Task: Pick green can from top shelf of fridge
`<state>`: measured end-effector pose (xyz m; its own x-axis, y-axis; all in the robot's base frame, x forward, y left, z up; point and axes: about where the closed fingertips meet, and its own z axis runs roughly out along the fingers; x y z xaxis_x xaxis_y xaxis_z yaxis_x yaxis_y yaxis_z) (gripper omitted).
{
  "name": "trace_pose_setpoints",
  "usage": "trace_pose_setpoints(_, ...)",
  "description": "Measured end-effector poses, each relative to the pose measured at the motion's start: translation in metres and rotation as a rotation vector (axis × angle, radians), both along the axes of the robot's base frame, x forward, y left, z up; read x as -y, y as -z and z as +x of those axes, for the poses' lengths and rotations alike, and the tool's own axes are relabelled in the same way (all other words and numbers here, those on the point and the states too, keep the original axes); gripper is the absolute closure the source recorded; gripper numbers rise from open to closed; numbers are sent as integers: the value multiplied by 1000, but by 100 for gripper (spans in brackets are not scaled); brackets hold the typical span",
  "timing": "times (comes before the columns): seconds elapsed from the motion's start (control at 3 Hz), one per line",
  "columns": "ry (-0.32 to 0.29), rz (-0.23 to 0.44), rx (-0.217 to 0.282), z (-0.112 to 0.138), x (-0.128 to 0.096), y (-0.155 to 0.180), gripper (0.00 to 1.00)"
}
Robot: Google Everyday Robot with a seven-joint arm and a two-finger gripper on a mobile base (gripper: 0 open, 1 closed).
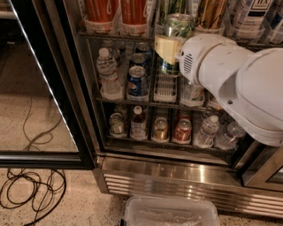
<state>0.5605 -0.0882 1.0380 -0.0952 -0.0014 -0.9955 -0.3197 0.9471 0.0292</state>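
Note:
My gripper [171,49] is shut on the green can [177,25], a pale-green and silver can with dark streaks. One cream finger [165,47] lies across its front. The can is upright, in front of the front edge of the top shelf [110,36] and just outside the fridge [177,174]. Its silver bottom hangs over the middle rack. My white arm [239,84] reaches in from the right and hides the fridge's right side. Another green can [172,6] shows behind in the same lane on the top shelf.
Orange-red tall cans [101,9] stand left on the top shelf and a gold-brown can [210,13] to the right. Lower racks hold Pepsi cans [138,81], water bottles [107,70] and short cans. The open glass door [48,88] stands left. A clear plastic bin [172,212] and cables [31,190] lie on the floor.

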Motion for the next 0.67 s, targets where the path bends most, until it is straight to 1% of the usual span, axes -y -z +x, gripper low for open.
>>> trace_pose_setpoints(0.33, -5, -27, -41, -15, 9, 17, 100)
trace_pose_setpoints(0.67, 52, -51, -47, -28, 35, 31, 100)
